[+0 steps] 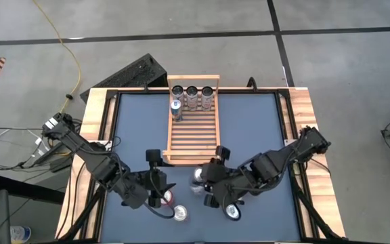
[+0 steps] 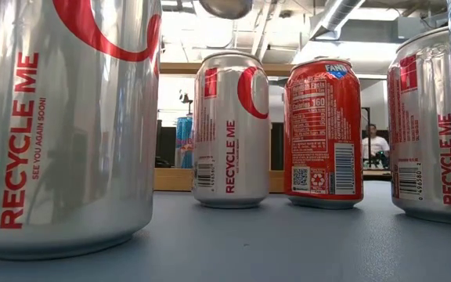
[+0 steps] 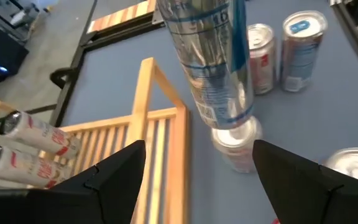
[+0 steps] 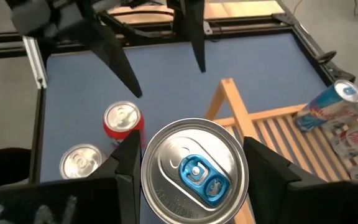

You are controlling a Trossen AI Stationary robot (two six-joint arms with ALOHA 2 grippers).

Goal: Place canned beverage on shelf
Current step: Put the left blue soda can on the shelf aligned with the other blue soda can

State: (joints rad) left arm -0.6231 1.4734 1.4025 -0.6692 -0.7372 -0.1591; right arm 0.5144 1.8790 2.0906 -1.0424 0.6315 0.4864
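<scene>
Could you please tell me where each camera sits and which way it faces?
High: overhead, straight down; both arms, shelf.
Low: table level, across cans; no arm identifiable.
Left wrist: past open left gripper toward shelf.
Right wrist: right gripper holding blue-tabbed can.
Both wrist views show the shelf.

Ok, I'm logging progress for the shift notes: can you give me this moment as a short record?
right gripper: holding blue-tabbed can, just short of the shelf's near rail
left gripper: open, empty
shelf: four cans at far end
table: loose cans stand near both grippers
</scene>
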